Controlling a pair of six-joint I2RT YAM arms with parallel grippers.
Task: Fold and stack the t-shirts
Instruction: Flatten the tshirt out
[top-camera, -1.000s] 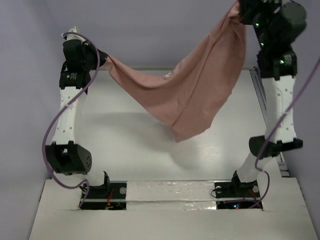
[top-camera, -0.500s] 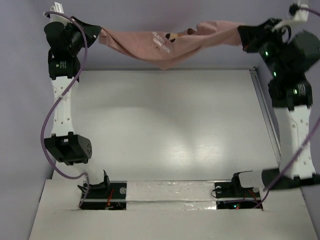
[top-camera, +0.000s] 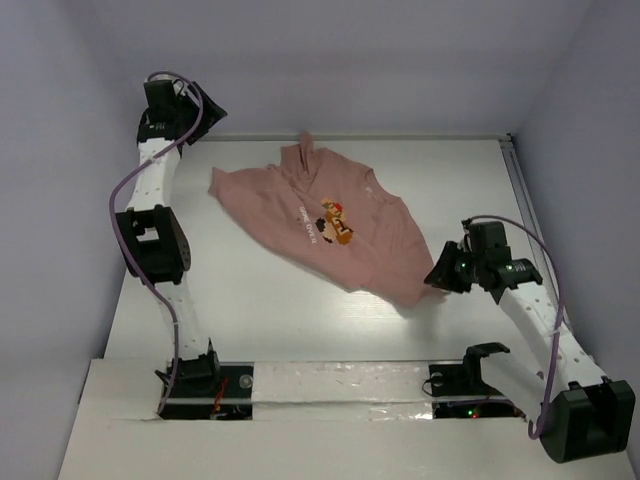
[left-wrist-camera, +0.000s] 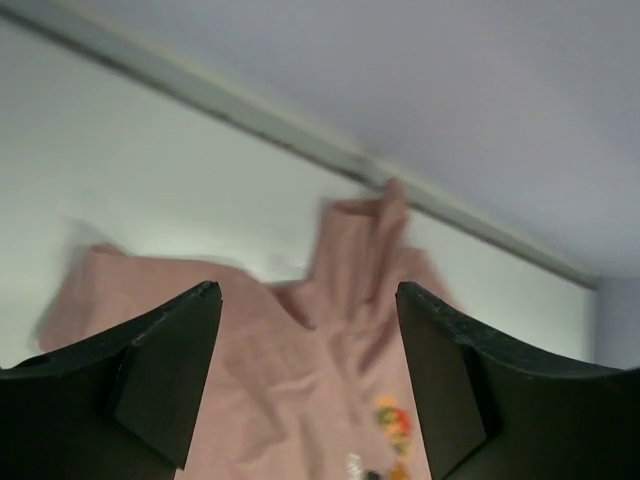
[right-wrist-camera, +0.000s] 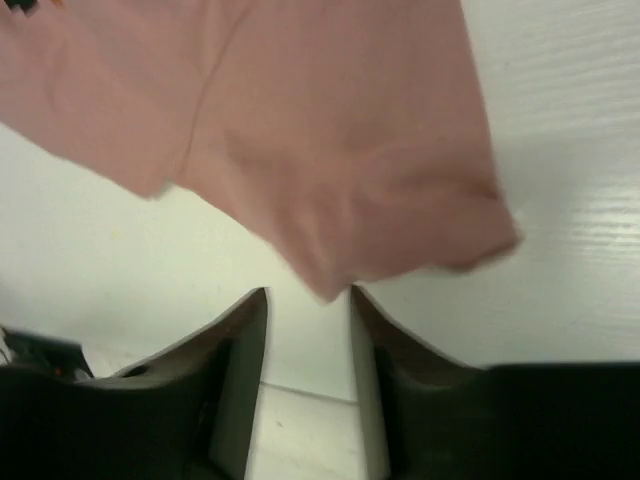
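One dusty-pink short-sleeved cloth t-shirt (top-camera: 330, 235) is seen lying spread, print side up, on the white table top (top-camera: 250, 310) beneath it. It is skewed and not fully flattened (a ridge of cloth (top-camera: 303, 150) is bunched up at its far edge, by the collar). Small white lettering (top-camera: 305, 225) and a red-orange chest print (top-camera: 337, 220) are shown near its middle.

Just off the shirt's near right corner the right gripper (top-camera: 440, 272) is held low. Its fingers are parted by a narrow gap and nothing is pinched between them; the cloth corner is seen just ahead of the tips. Beyond the shirt's far left sleeve, apart from the cloth, the left gripper (top-camera: 213, 112) is held high, its fingers spread wide and empty.

The laying-out step is judged to be in hand, with no fold yet made. For the next move, the bunched far edge would need to be smoothed flat. Two points along one side would then need to be pinched, so that side could be carried over the middle. No second shirt is seen, so stacking is not yet in question.
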